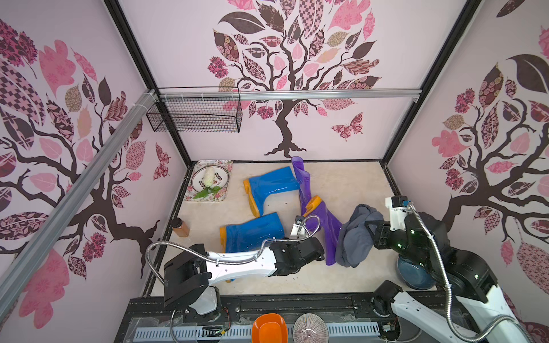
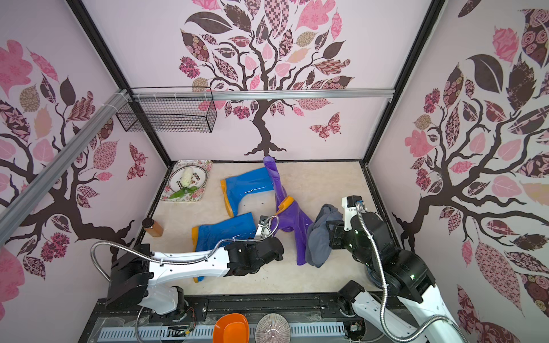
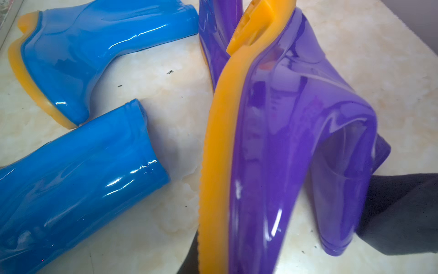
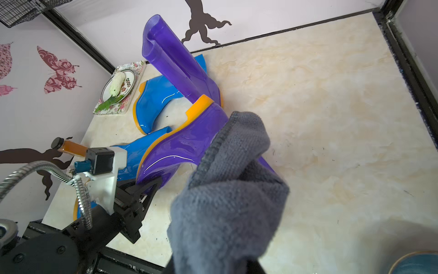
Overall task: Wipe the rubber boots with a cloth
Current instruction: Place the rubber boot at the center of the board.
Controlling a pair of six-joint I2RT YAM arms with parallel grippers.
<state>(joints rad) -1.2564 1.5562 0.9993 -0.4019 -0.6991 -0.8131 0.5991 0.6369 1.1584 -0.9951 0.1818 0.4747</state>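
Two blue rubber boots (image 1: 273,187) (image 1: 255,231) lie on their sides on the table's left half. One purple boot (image 1: 303,184) stands at the back. The other purple boot (image 1: 326,228) is tipped up with its orange sole (image 3: 218,142) turned left. My left gripper (image 1: 319,252) is shut on this boot's toe end. My right gripper (image 1: 370,227) is shut on the bunched dark grey cloth (image 1: 355,237), which hangs against the boot's shaft (image 4: 184,142). The cloth (image 4: 227,189) hides the right fingertips.
A floral tray (image 1: 224,166) with a plate and a white vegetable sits at the back left corner. A brown bottle (image 1: 181,227) stands by the left wall. A blue bowl (image 1: 413,273) sits under the right arm. A wire basket (image 1: 196,112) hangs on the wall.
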